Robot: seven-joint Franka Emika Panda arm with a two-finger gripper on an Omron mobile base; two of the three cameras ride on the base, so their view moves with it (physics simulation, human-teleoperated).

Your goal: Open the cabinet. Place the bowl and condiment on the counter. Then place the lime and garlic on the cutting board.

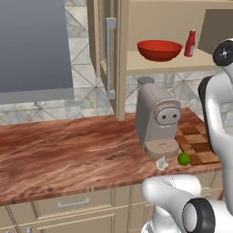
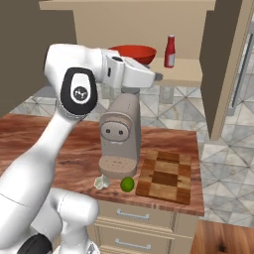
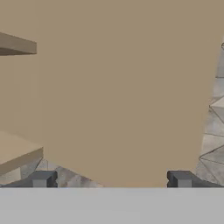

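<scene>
The cabinet (image 1: 109, 54) doors are swung open. On its shelf sits the red bowl (image 1: 159, 49), with the ketchup-style condiment (image 1: 190, 43) just beside it to the right. The end effector (image 3: 111, 180) is released, jaws wide, facing beige panel. To fetch the bowl well, approach its rim level, clear of the coffee machine (image 1: 157, 120) below, avoiding the bottle.

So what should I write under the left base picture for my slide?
Cabinet open, red bowl and ketchup bottle on its shelf, lime on the counter.
</scene>
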